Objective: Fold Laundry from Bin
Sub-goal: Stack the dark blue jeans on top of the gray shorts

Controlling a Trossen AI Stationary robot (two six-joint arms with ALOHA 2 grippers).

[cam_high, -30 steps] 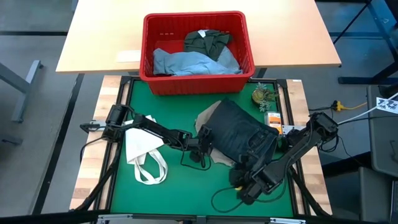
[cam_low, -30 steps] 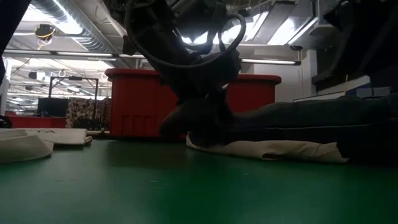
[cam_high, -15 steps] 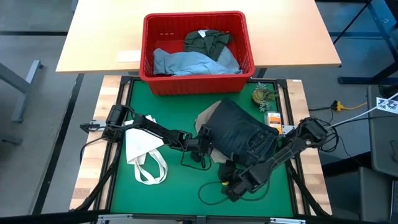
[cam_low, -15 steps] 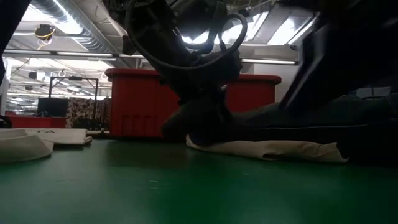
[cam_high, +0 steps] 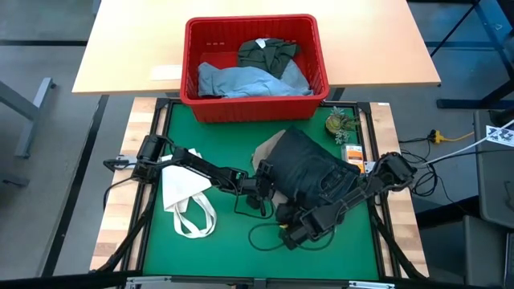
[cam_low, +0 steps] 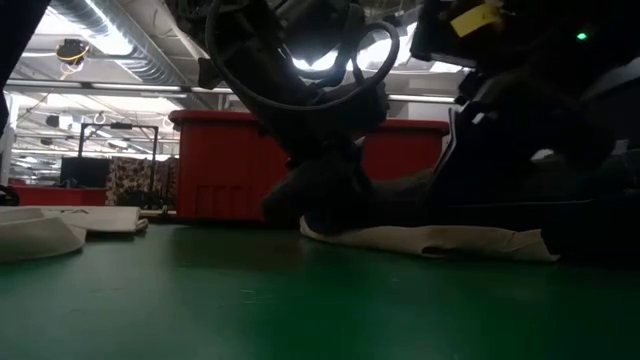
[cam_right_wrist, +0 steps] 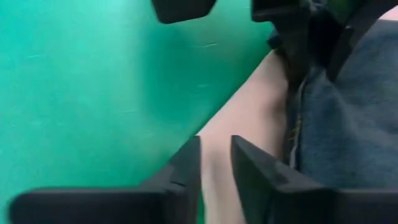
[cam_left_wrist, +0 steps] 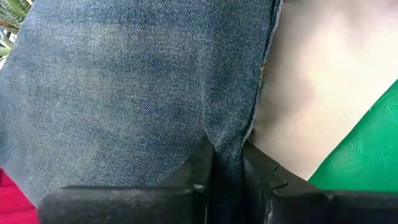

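Dark navy jeans (cam_high: 309,172) lie crumpled on beige trousers (cam_high: 269,148) on the green mat (cam_high: 209,249). My left gripper (cam_high: 263,193) is at the jeans' left edge and shut on them. My right gripper (cam_high: 283,217) is at the pile's near-left corner, just near of the left one. Its fingers are drawn close with beige cloth (cam_right_wrist: 214,134) between them. The red bin (cam_high: 255,103) stands at the far side and holds light blue jeans (cam_high: 245,80) and an olive piece (cam_high: 269,52). My left gripper pinches the jeans' seamed edge (cam_left_wrist: 231,134) between its two fingers, where the denim bunches into a small fold. It comes slanting down from the table's left. The jeans lie on the beige trousers (cam_left_wrist: 317,74). My right gripper has the beige trousers' edge (cam_right_wrist: 214,149) between its two fingers, slanting down from the table's right. The cloth lies flat on the mat beside the jeans (cam_right_wrist: 348,137). One layer or several, I cannot tell.
A white tote bag (cam_high: 183,197) lies on the mat's left part, under the left arm. A small potted plant (cam_high: 338,122) and a small box (cam_high: 353,152) sit at the far right. A dark cable (cam_high: 265,237) loops on the mat near the right gripper.
My right gripper has gone toward the table's left edge and down, along the near side of the pile, ending close to the left gripper. The jeans and the trousers lie as before.
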